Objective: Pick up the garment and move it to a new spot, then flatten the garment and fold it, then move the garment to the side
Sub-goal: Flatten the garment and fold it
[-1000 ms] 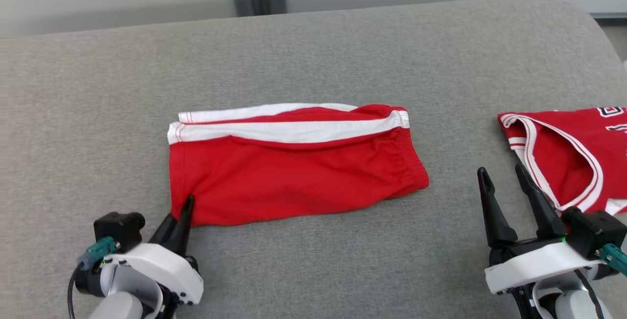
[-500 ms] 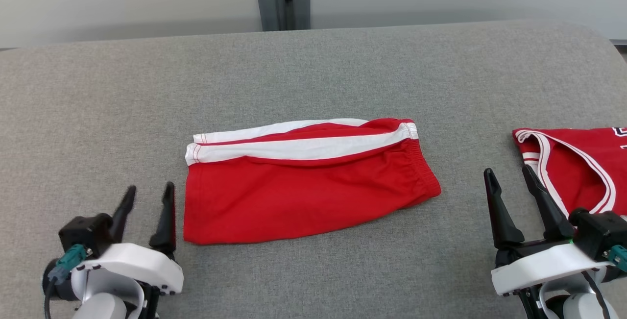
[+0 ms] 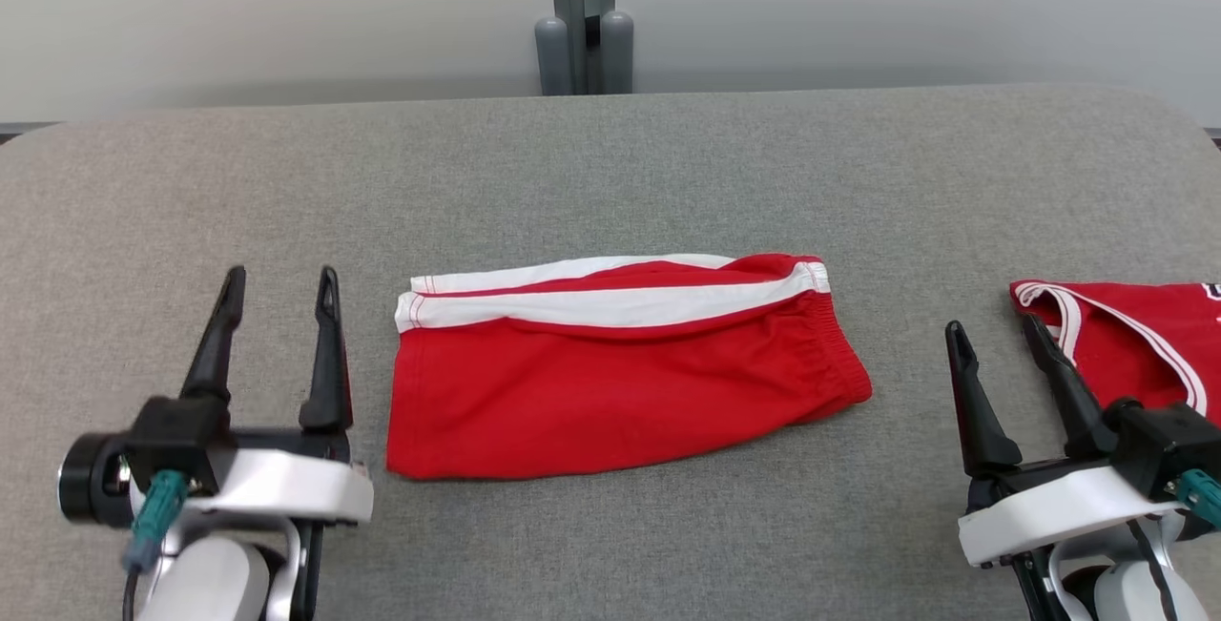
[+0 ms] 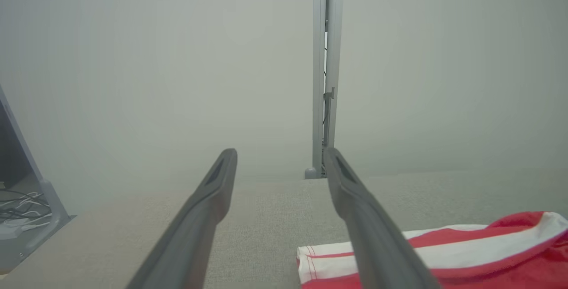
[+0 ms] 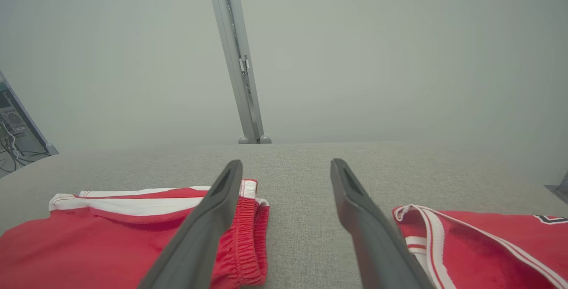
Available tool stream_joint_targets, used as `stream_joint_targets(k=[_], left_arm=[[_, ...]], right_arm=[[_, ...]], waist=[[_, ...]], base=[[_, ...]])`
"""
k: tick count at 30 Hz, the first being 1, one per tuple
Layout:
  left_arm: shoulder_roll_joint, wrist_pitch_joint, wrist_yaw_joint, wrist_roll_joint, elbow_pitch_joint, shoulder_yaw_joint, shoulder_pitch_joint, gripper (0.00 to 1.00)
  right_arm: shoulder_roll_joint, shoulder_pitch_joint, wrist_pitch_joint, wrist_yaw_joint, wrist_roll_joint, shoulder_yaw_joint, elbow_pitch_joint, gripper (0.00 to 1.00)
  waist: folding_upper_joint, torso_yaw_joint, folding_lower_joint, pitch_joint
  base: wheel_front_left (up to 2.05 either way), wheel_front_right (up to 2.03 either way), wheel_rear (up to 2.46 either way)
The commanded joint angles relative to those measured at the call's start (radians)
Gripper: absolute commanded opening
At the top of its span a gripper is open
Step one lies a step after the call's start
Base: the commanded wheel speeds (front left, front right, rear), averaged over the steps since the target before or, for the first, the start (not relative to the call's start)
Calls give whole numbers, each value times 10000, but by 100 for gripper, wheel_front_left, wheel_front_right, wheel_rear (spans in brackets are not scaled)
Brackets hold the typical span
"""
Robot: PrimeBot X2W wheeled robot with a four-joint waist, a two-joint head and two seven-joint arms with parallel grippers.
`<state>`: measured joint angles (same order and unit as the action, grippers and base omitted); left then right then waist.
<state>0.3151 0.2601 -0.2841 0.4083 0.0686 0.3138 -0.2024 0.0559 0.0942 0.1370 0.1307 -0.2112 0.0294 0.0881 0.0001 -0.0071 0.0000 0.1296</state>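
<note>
The garment point(image 3: 610, 378) is a pair of red shorts with white side stripes, folded flat in the middle of the grey table point(image 3: 610, 182). Its striped edge shows at the lower right of the left wrist view point(image 4: 443, 253), and its elastic waistband lies by the left finger in the right wrist view point(image 5: 133, 235). My left gripper point(image 3: 281, 282) stands open just left of the shorts, holding nothing and clear of the cloth. My right gripper point(image 3: 992, 333) stands open to the right, between the shorts and a second red garment.
A red jersey with white trim point(image 3: 1135, 344) lies at the table's right edge, close behind my right gripper point(image 5: 483, 244). A grey post point(image 3: 584, 20) rises behind the table's far edge. Cables and equipment point(image 4: 17, 218) sit off the table's left end.
My left gripper let go of the shorts' near-left corner, opened wide and drew back to the left. The head camera tilted, shifting the whole view down. The right gripper stayed open.
</note>
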Motion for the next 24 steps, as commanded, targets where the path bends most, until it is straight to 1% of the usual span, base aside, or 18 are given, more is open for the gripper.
stream_joint_targets(k=[1, 5, 8, 20, 24], left_arm=[[63, 29, -85, -124, -80, -1, 240, 100], [99, 32, -268, -439, -388, 126, 923, 100], [133, -35, -318, -491, -488, 218, 1156, 100], [268, -279, -454, -442, -692, 251, 1297, 100], [230, -307, -420, -470, -735, 355, 1151, 100]], right_arm=[[23, -14, 53, 3, 106, -85, 62, 100], [3, -232, -92, 3, 269, -247, 76, 100], [-5, -359, -181, 3, 264, -372, 50, 100], [-19, -473, -333, 3, 226, -475, -76, 100], [-15, -558, -499, 3, 375, -559, -143, 100]], waist=[[-1, -30, 0, -59], [-1, -91, 0, -181], [-1, -89, 0, -220], [-1, -87, 0, -292], [-1, 116, 0, -273]], base=[[0, 0, 0], [0, 0, 0], [0, 0, 0], [0, 0, 0], [0, 0, 0]])
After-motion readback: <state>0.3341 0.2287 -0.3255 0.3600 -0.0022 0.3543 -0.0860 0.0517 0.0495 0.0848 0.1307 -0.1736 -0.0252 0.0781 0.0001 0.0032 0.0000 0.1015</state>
